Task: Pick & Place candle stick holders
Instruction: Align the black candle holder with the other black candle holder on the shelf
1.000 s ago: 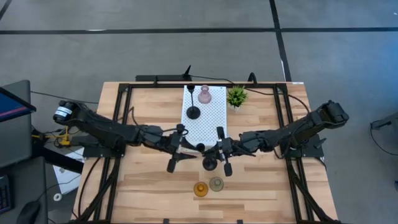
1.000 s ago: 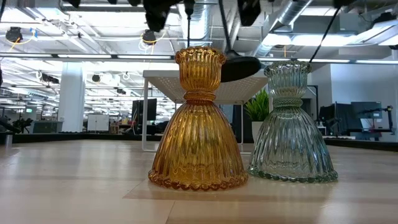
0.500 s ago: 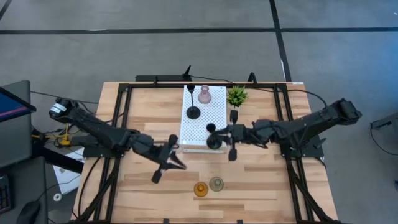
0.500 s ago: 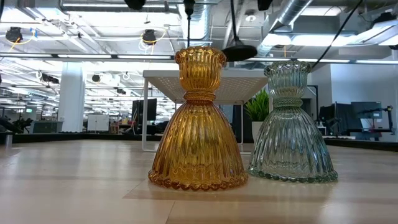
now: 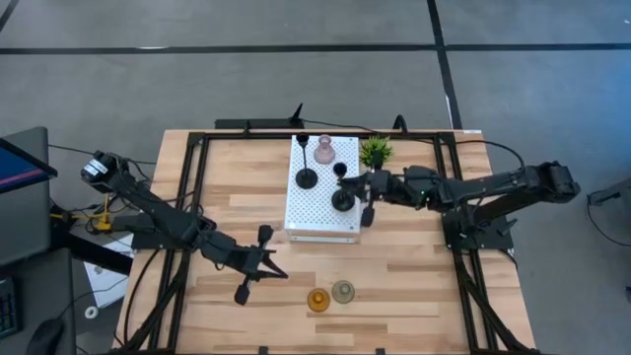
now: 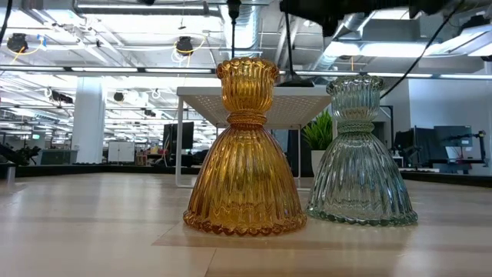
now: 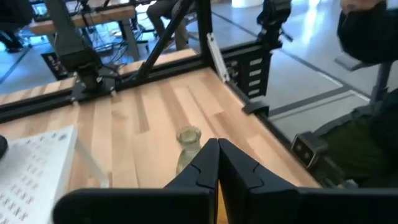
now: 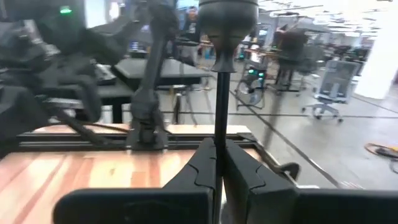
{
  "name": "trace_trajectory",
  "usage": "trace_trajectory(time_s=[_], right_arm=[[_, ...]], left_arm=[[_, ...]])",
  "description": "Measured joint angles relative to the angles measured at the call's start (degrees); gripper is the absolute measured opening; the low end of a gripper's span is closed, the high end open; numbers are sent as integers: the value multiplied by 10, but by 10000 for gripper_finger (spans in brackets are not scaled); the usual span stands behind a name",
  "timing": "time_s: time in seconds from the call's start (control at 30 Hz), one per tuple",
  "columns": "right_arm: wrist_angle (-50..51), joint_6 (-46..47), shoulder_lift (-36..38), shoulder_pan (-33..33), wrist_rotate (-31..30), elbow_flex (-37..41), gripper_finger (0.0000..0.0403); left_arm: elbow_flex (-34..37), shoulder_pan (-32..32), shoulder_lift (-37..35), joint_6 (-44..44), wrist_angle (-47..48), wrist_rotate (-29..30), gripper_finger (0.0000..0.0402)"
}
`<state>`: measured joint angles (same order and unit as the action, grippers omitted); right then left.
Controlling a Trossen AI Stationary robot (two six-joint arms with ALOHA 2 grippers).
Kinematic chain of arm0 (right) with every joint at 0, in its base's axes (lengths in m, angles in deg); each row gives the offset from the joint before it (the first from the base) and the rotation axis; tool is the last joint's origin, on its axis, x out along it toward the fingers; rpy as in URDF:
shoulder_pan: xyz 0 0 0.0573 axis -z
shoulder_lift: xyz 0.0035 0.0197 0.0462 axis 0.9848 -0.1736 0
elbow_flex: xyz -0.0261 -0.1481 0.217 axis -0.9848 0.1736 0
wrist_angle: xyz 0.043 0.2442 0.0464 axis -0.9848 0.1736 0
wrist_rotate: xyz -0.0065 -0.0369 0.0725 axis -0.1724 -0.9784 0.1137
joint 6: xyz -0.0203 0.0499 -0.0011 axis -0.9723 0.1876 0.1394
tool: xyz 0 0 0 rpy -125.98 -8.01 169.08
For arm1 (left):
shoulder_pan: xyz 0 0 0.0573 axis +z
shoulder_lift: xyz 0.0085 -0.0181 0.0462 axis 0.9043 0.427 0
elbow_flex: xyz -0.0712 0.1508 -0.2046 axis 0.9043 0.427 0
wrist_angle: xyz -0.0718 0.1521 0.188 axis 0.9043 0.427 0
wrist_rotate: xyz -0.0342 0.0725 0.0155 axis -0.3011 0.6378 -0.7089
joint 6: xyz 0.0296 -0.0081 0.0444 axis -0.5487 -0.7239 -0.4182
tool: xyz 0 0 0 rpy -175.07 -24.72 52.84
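My right gripper (image 5: 349, 196) is shut on a black candle stick holder (image 5: 341, 200) over the white perforated stand (image 5: 317, 222). A second black holder (image 5: 307, 178) and the pink glass holder (image 5: 324, 152) stand on the stand by their bases. The amber holder (image 5: 317, 300) and the pale grey-green holder (image 5: 342, 291) stand on the wood near the front edge, and both show large in the low view (image 6: 244, 146) (image 6: 360, 150). My left gripper (image 5: 279, 272) is shut and empty, left of those two. My right gripper pinches the black holder's thin stem (image 8: 219, 106) between its two fingers (image 8: 239, 165), below the cup (image 8: 227, 15). The fingers come level from the table's right and lie across the stem. The holder stands upright. I cannot tell whether its round base (image 5: 342, 204) touches the stand.
A small green potted plant (image 5: 375, 153) stands right of the stand's far end. Black frame rails (image 5: 192, 197) run along both sides of the table. Bare wood lies between the stand and the two glass holders at the front.
My right gripper has carried the black holder from beyond the stand's near edge toward the far edge, over the stand, keeping it upright. My left gripper has drawn back toward the table's near left.
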<state>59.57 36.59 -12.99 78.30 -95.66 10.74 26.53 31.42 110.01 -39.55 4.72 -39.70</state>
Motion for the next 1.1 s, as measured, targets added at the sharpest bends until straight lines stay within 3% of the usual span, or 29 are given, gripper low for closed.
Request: trace_trajectory(time_s=[0.2, 0.67, 1.1], right_arm=[[-111, 7, 27, 40, 2, 63, 0], [-173, 63, -27, 130, 58, 83, 0], [-201, 59, -52, 144, 61, 83, 0]], left_arm=[[16, -5, -2, 0, -10, 26, 5], [17, -4, -2, 0, -18, 28, 5], [17, -4, -2, 0, -18, 28, 4]])
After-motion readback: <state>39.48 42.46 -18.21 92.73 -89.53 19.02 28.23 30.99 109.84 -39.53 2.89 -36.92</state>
